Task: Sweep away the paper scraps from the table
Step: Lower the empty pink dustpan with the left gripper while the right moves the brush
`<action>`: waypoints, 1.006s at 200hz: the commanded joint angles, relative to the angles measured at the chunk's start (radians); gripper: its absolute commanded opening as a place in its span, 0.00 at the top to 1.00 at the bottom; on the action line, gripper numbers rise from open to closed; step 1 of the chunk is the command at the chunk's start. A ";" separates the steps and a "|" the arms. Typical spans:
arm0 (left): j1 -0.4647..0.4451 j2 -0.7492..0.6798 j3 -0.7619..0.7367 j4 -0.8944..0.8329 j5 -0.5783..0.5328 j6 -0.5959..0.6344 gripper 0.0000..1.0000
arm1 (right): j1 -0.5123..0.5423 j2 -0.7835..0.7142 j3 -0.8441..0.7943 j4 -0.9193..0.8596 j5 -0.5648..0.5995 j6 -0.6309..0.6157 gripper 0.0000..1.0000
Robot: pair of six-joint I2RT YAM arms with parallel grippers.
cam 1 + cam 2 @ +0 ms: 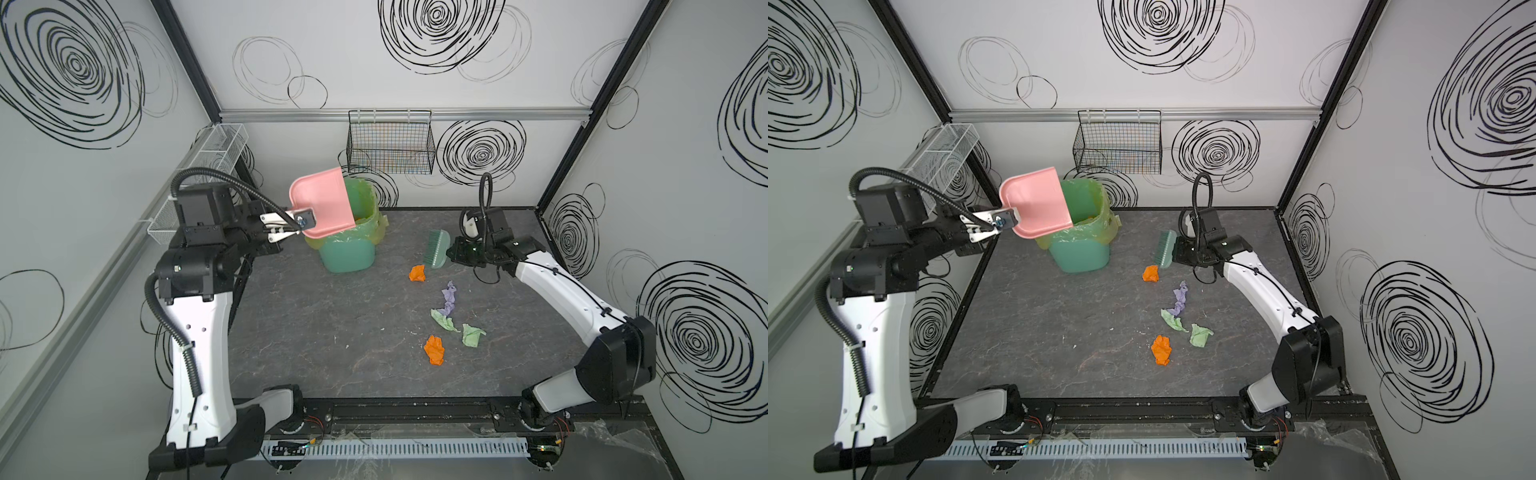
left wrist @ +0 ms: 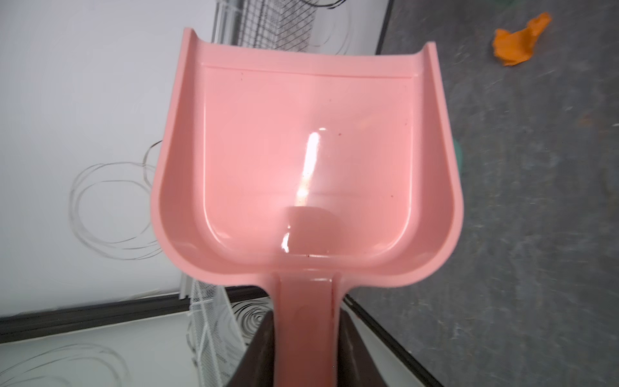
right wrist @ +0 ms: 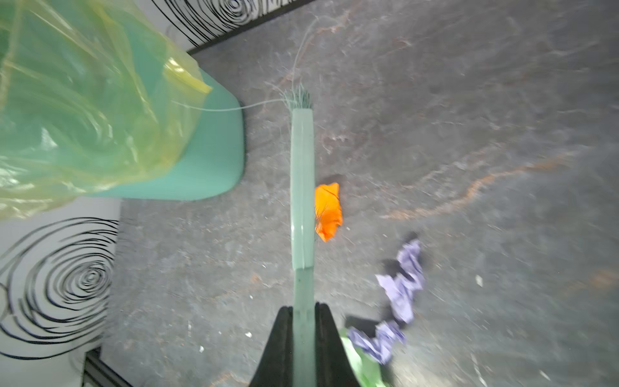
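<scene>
Holding pink plastic dustpan (image 1: 322, 203) in left claw (image 1: 297, 226), tipped over lined teal bin (image 1: 347, 257) to dump. Gripping pale-green bristle brush (image 1: 436, 249) in right claw (image 1: 451, 251), near crumpled paper scraps (image 1: 434, 349) on dark grey table (image 1: 311, 332).

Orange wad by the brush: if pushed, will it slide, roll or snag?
The orange wad looks loosely crumpled, so probably light, apt to skid. Its irregular folds suggest no straight roll. The flat table likely won't snag it.

No readable text, label, brand, number or sign shows anywhere.
</scene>
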 commanded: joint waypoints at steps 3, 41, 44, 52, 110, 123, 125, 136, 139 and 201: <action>-0.035 -0.081 -0.216 0.043 0.126 -0.087 1.00 | -0.005 0.113 0.019 0.216 -0.133 0.150 1.00; -0.144 -0.189 -0.527 0.102 0.142 -0.186 1.00 | -0.016 0.248 0.037 0.326 -0.204 0.249 1.00; -0.155 -0.197 -0.549 0.111 0.136 -0.197 1.00 | -0.016 0.255 0.032 0.334 -0.208 0.253 1.00; -0.186 -0.212 -0.609 0.141 0.118 -0.222 1.00 | -0.019 0.268 0.020 0.351 -0.218 0.265 1.00; -0.296 -0.232 -0.795 0.260 0.064 -0.301 1.00 | -0.061 0.180 -0.206 0.398 -0.228 0.252 1.00; -0.299 -0.216 -0.801 0.276 0.063 -0.307 1.00 | -0.079 0.140 -0.264 0.397 -0.236 0.236 1.00; -0.299 -0.213 -0.801 0.280 0.063 -0.309 1.00 | -0.081 0.132 -0.272 0.394 -0.237 0.234 1.00; -0.305 -0.197 -0.803 0.291 0.063 -0.314 1.00 | -0.097 0.092 -0.311 0.381 -0.240 0.217 1.00; -0.307 -0.194 -0.801 0.293 0.062 -0.316 1.00 | -0.100 0.080 -0.321 0.376 -0.239 0.212 1.00; -0.345 -0.150 -0.819 0.346 0.036 -0.352 1.00 | -0.144 -0.210 -0.377 0.104 -0.203 0.021 1.00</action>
